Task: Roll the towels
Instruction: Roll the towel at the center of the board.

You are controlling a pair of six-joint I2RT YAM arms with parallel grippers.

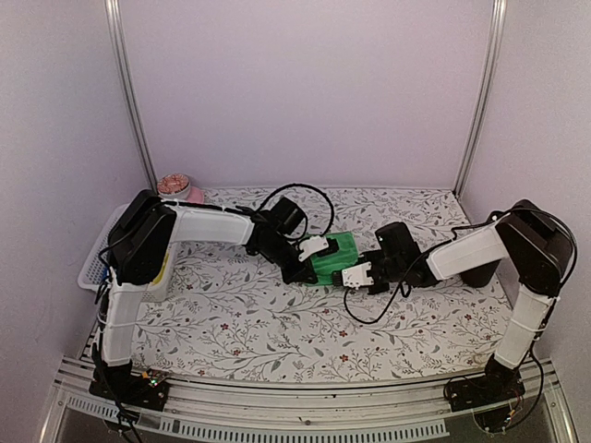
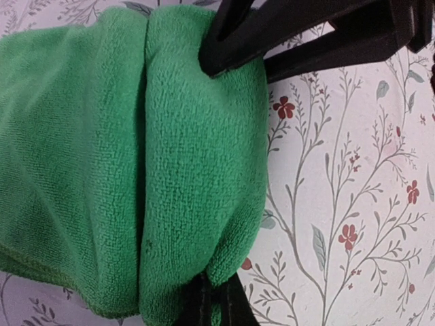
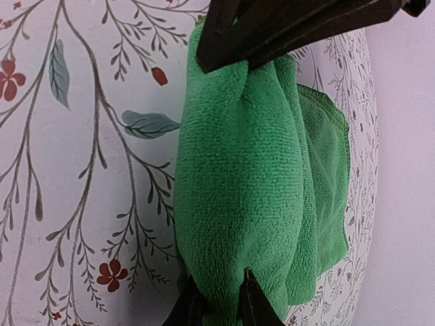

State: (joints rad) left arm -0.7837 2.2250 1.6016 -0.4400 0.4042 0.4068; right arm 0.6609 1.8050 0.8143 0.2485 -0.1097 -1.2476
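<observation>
The green towel (image 1: 337,257) lies partly rolled in the middle of the floral tablecloth. My left gripper (image 1: 312,251) is at its left end and my right gripper (image 1: 358,275) at its right end. In the left wrist view the roll (image 2: 136,170) runs from my left gripper (image 2: 216,291) up to the right gripper's black fingers (image 2: 272,41). In the right wrist view my right gripper (image 3: 219,286) is closing on the roll (image 3: 238,190). Only the left is shut on the roll's thick fold. A yellow-lime sliver (image 1: 164,268) shows by the basket, mostly hidden under my left arm.
A white mesh basket (image 1: 95,257) stands at the table's left edge under my left arm. A pink bowl (image 1: 177,187) sits at the back left corner. Walls close in the back and both sides. Black cables loop over the cloth near both grippers.
</observation>
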